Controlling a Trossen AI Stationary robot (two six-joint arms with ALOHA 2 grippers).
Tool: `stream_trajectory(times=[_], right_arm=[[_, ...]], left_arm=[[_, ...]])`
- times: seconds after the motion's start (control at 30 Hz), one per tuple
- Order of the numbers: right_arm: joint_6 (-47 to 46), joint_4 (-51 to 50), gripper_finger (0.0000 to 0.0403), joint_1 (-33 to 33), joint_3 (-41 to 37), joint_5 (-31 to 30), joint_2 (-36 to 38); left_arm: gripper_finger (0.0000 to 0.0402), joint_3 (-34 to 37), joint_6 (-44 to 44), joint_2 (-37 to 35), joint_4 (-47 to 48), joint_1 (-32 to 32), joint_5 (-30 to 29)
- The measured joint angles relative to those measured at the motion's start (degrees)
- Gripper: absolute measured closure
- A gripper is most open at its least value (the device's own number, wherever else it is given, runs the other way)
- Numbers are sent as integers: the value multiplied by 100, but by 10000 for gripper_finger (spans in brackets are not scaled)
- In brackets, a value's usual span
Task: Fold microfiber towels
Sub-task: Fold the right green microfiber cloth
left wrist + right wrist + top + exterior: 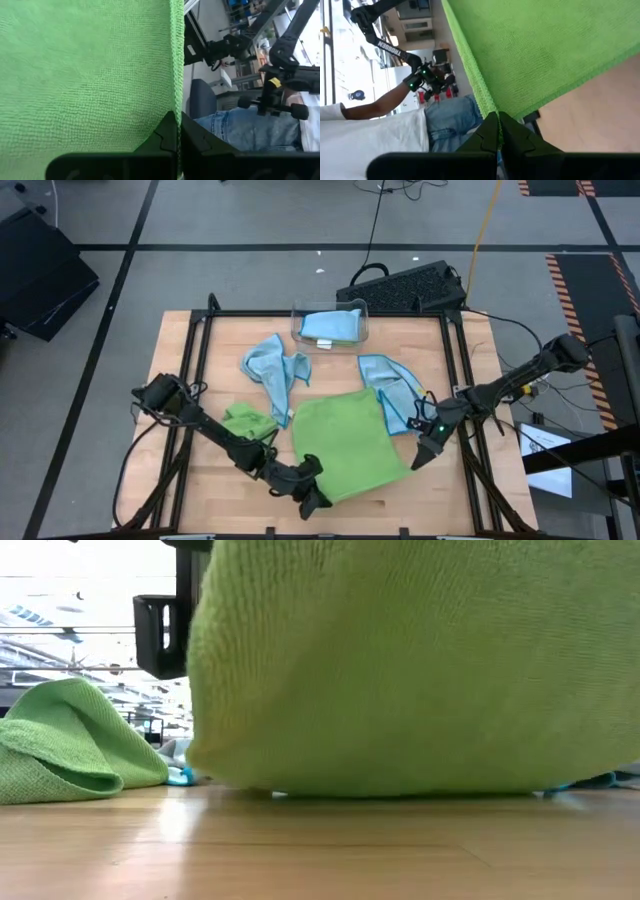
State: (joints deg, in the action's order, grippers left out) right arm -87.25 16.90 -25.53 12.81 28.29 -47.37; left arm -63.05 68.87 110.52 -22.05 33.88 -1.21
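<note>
- High view: the left gripper (314, 501) is seen at the near edge of the table (200, 480), its fingers pinched together on the near left corner of the spread lime green towel (345, 445).
- The right gripper (419, 458) is placed at the same towel's near right corner, clamped on the hem; this grip is confirmed in the right wrist view, where the green edge (485, 107) is caught between the closed fingertips.
- In the left wrist view the towel's hem (176, 75) is likewise shown running down into the closed fingertips.
- The towel is stretched between the two grippers and lies near the middle of the table; in the low view it (420, 670) appears lifted at the near edge, though this cannot be judged with certainty.
- A second green towel (248, 422), crumpled, is found just left of the spread one.
- A crumpled blue towel (277, 370) lies behind it, and another blue towel (392, 385) lies beside the spread towel's far right corner.
- A third blue towel (330, 325) is held in the clear bin (363, 330) at the table's far edge.
- A person's sleeve (365, 145) is visible in the room beyond.
</note>
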Motion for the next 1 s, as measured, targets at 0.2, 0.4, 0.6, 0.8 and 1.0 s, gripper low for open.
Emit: stream_trajectory(times=[0.2,0.4,0.6,0.8,1.0], right_arm=[[9,-48,403,-28,-58,-337,0],[-58,-45,403,-28,-60,-310,-2],[-165,-214,392,-53,-89,-260,-9],[-97,-559,332,-55,-80,-298,-4],[261,-664,247,-54,-78,-501,-4]], left_arm=[[399,4,-83,0,408,-43,-229],[398,0,-60,0,660,-54,-269],[363,35,69,13,854,5,-349],[294,20,200,-1,1036,13,-507],[247,19,550,0,1284,-30,-603]])
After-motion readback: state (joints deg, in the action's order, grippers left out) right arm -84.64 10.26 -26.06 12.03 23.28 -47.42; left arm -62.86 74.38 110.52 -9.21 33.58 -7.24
